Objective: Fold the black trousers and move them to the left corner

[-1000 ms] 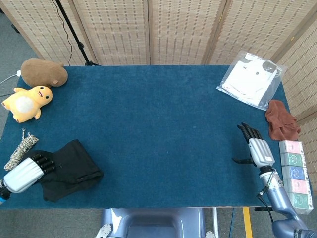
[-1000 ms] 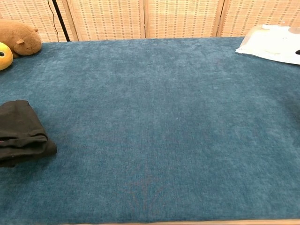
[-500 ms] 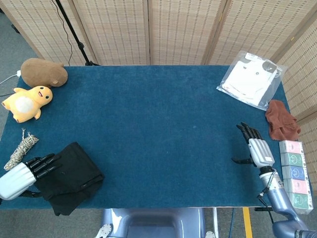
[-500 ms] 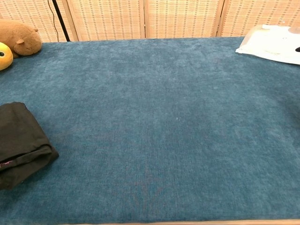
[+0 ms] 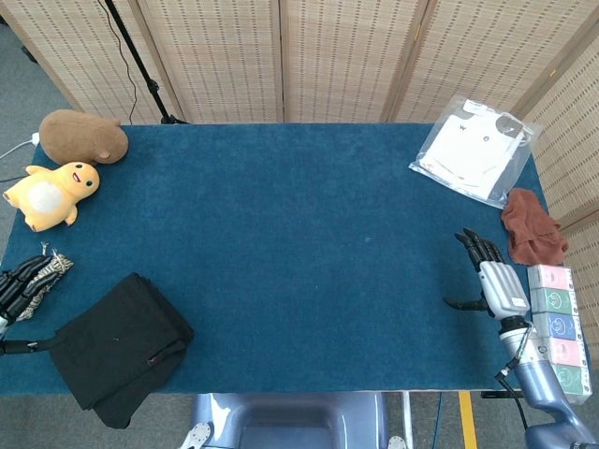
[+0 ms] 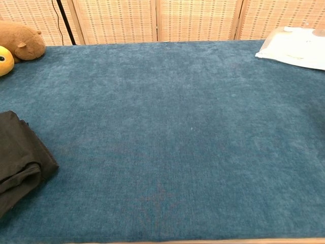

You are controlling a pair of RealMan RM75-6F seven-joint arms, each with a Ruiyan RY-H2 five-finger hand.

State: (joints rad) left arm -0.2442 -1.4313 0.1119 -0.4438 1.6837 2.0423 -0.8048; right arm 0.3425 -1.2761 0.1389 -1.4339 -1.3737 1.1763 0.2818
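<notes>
Head view: folded black trousers (image 5: 117, 346) lie at your near-left table corner, overhanging the edge; left hand (image 5: 19, 285) beside them, empty, fingers apart; right hand (image 5: 493, 281) spread, idle.

— Where is the left robot hand (image 5: 17, 285)?
— At the far left edge of the head view, mostly cut off; dark fingers spread, holding nothing.
— And the right robot hand (image 5: 491, 281)?
— Near right, raised on its arm, fingers straight and apart, thumb out leftward, empty. The chest view shows neither.
</notes>
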